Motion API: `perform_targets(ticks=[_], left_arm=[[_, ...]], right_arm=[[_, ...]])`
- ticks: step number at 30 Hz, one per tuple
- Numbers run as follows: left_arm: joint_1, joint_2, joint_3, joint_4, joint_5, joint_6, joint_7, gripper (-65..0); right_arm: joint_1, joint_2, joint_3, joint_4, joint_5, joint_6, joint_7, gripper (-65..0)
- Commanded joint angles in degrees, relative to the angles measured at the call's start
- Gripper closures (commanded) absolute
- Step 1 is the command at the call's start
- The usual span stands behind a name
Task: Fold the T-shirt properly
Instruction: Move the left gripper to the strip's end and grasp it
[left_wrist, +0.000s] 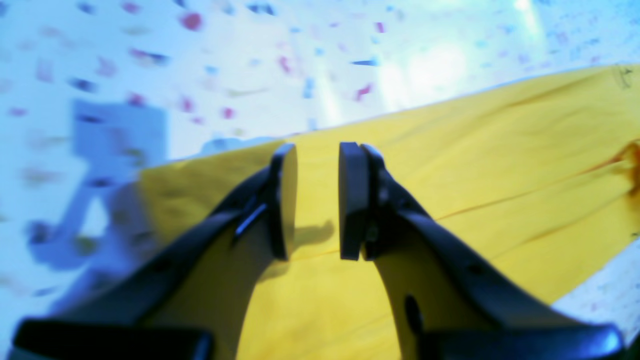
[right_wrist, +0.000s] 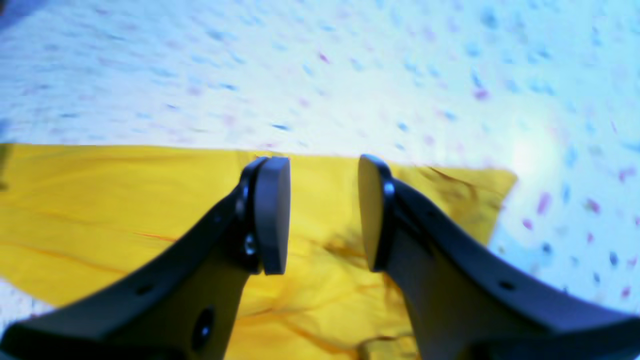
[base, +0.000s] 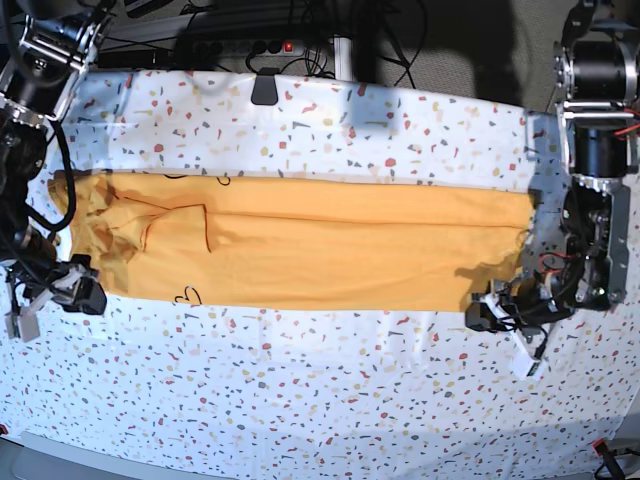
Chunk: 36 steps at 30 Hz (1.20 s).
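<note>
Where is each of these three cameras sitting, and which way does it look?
Left wrist: rides the left arm, looking past the open left gripper at the T-shirt.
Right wrist: on the right arm, past the open right gripper, same shirt's other end.
Base: overhead, looking down on tablecloth and both arms.
All share the shirt.

Bright overhead glare, bluish blurred wrist views, soft shadows.

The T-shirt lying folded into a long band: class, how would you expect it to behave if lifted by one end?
The T-shirt would probably droop and unfold: it is thin cloth, creased and bunched at the sleeve end. It likely weighs little, lying flat on the speckled tablecloth. Pushed, it would probably wrinkle rather than slide as one piece.
</note>
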Motion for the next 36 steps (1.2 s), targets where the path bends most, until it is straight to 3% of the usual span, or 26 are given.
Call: perform_targets(ticks=[1,6,12,19,29,32,36], left_arm=[[-1.5,-1.8,-0.3,0.9,0.6,0.0,0.1,-15.2],[-1.2,-6.7,-0.3,0.1,2.5,0.2,3.1,-24.9],[-1.1,-10.4,-0.3,-6.1,-8.7,0.2,6.2,-27.1],[-1.0,-10.2,-0.3,-18.9,-22.9,-4.5,5.9,-27.1],[-1.0,-9.6,-0.3,-25.4,-23.6,-5.4,7.1,-27.1],[-1.0,-8.2,-0.3,-25.4,-25.1,-5.6,10.1,-27.1],[-1.0,-6.4,-0.3,-25.3,-24.8,-7.2,10.1,-27.0]], right_arm=[[1.2,1.0,0.2,2.1,1.6,0.6,0.0,-23.1],[-1.3,0.9,0.2,7.2,2.6,0.6,-3.1,-23.1],[-9.4,0.1,0.2,14.8,2.6,0.6,-4.6,-23.1],[-20.2,-2.6,0.2,25.6,2.7,0.6,-3.5,-23.1],[-34.3,-9.7,0.2,35.0,2.5,0.6,-1.1,-23.1],[-36.8,-10.8,0.2,36.1,2.6,0.6,-1.1,-23.1],[-37.3,-11.0,0.2,36.6,2.6,0.6,-1.1,-23.1]])
